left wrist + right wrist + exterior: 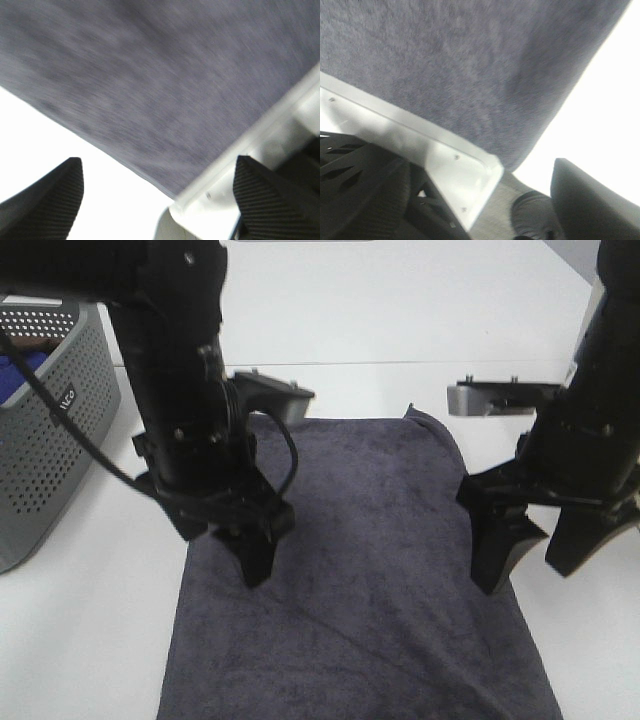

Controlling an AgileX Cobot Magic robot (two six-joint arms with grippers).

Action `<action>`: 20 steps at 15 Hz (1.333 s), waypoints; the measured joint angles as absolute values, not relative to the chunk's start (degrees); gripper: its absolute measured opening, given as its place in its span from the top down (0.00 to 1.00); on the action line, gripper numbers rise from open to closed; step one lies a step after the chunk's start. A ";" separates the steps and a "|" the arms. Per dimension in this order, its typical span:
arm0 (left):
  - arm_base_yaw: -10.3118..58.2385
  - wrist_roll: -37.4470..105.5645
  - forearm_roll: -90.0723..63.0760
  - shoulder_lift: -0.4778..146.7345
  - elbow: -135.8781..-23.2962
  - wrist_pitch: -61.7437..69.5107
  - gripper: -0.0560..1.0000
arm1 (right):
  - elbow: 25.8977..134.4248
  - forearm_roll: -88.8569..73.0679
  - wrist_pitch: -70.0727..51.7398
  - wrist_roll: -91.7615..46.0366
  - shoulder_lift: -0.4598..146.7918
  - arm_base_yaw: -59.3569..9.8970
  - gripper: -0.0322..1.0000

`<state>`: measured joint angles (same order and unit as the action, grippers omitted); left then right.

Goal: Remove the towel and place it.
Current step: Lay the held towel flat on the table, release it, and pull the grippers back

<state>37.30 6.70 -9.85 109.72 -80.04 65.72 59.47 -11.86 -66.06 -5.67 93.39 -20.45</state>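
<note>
High camera view of a white table point(80, 640) with a dark charcoal towel point(370, 570) spread flat across its middle and running down to the near edge of the picture. Well to the left of the towel stands a grey perforated basket point(50, 440) with a blue cloth point(22, 375) inside. The left gripper point(228, 535) hangs over the towel's left edge, its two black fingers spread apart and holding nothing. Near the towel's far edge in the picture, two metal plates are held up on the robot's wrists: the left bracket point(272, 395) by the far left corner and the right bracket point(500, 398) just beyond the far right corner. The right gripper point(543, 550) hangs over the towel's right edge, its fingers also spread and empty, with one tip above the cloth and the other above bare table

The left wrist camera adds detail the high view lacks: ribbed fingers point(55, 200) set wide apart, with the towel's edge beyond them and the pale left bracket on the wrist. The right wrist camera shows the towel's rounded corner beside the right bracket; the picture is blurred, so it cannot be told whether cloth touches metal
</note>
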 joint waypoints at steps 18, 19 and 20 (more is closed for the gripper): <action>15.99 9.80 -13.75 122.61 -102.04 56.84 0.10 | 94.88 -12.83 -59.13 -6.02 110.87 -7.05 0.20; 15.99 9.80 -13.75 122.61 -102.04 56.84 0.10 | 94.88 -12.83 -59.13 -6.02 110.87 -7.05 0.20; 15.99 9.91 -15.93 126.51 -106.91 56.84 0.10 | 96.66 -15.30 -59.47 -8.02 114.19 -5.16 0.20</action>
<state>15.99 9.91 -15.93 126.51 -106.91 56.84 96.66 -15.30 -59.47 -8.02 114.19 -5.16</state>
